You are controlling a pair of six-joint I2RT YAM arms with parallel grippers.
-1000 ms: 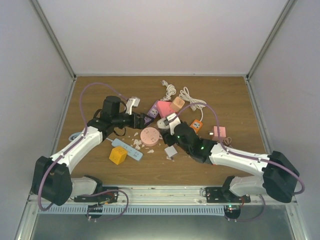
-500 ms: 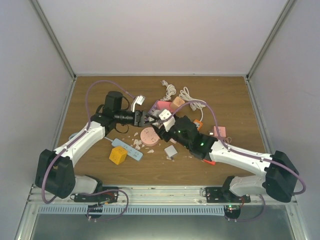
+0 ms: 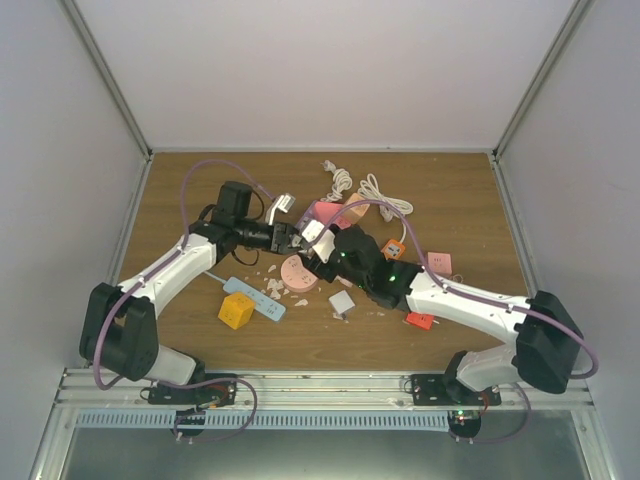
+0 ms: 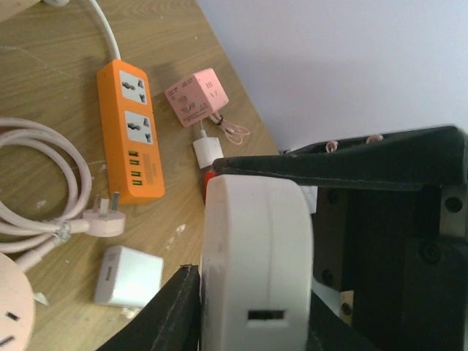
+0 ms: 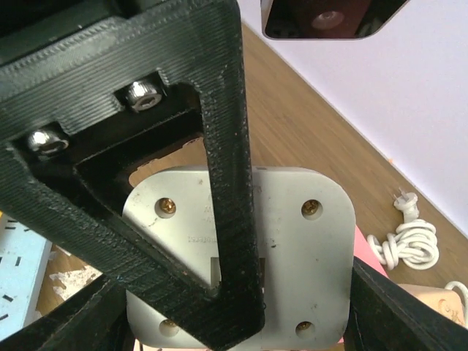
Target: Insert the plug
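Observation:
A white square plug adapter [image 3: 313, 231] with rounded corners hangs above the middle of the table between both arms. My right gripper [image 5: 241, 314] is shut on it, and its screwed back plate [image 5: 292, 241] faces that camera. My left gripper [image 4: 252, 314] has come in from the left. Its jaws press both flat sides of the same white adapter [image 4: 256, 263], whose narrow edge shows a small slot. A left finger [image 5: 227, 146] crosses in front of the back plate. A loose three-pin plug [image 4: 102, 219] on a coiled white cord lies on the table.
On the table lie an orange power strip [image 4: 130, 131], a pink cube socket [image 4: 197, 95], a small white charger [image 4: 128, 274], a round pink socket [image 3: 299, 272], a yellow cube [image 3: 236, 310], a blue strip [image 3: 255, 298] and coiled white cords [image 3: 372, 190].
My left gripper has moved right to the white adapter and closed onto it. My right arm has carried the adapter up and to the left to meet it.

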